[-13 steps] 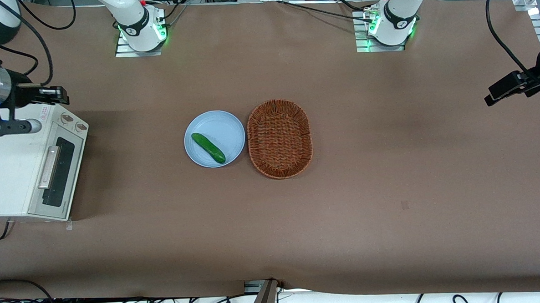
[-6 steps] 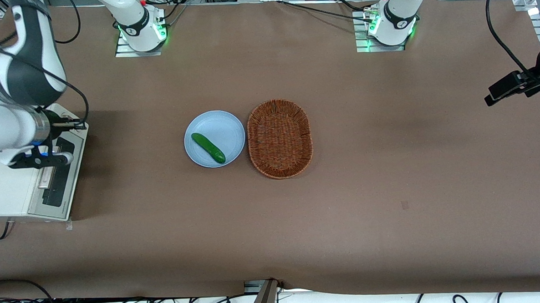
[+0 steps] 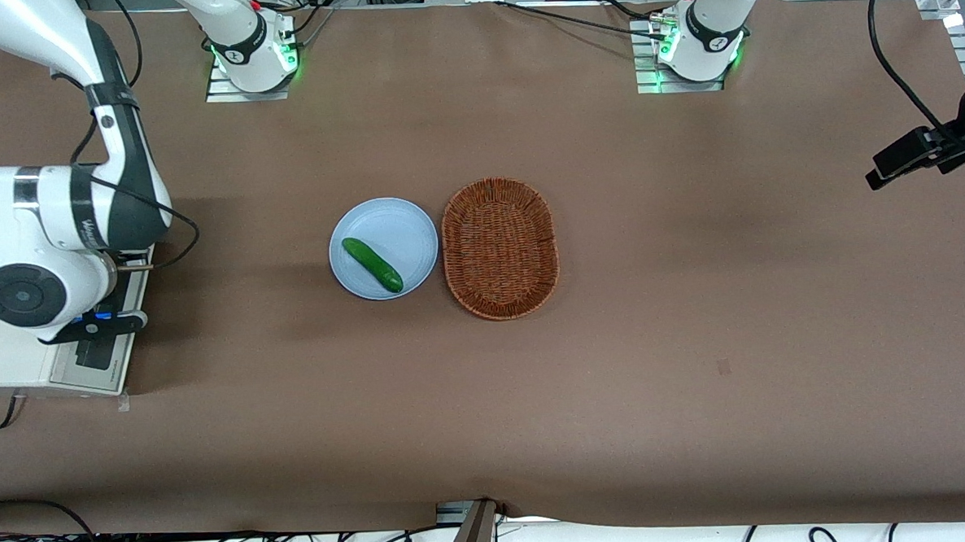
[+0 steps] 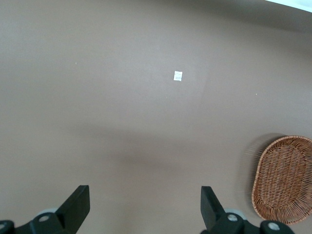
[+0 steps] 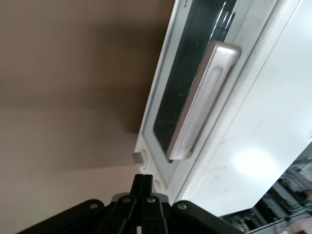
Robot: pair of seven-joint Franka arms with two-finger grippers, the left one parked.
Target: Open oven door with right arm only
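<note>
Small black gripper [image 5: 143, 183] of the large white jointed right arm [image 3: 49, 233], fingers pressed together and holding nothing, just above the cream-framed, dark-glass oven door [image 5: 195, 92] (still closed, silver bar handle [image 5: 202, 102] untouched) at the tabletop's working-arm edge. Mid-table, green cucumber [image 3: 372, 264] on a round pale-blue plate [image 3: 403, 225], touching an empty oval wicker basket [image 3: 499, 247].

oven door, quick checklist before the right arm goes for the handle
1. Oven door shut against the oven body: ok.
2. Silver handle unobstructed: ok.
3. Gripper near the door: ok, it hangs above the door's edge, fingers shut together.
4. Gripper gripping or hooked on the handle: not ok, not touching it.
5. Table in front of the door free for it to swing down: ok; plate and basket lie well clear.
</note>
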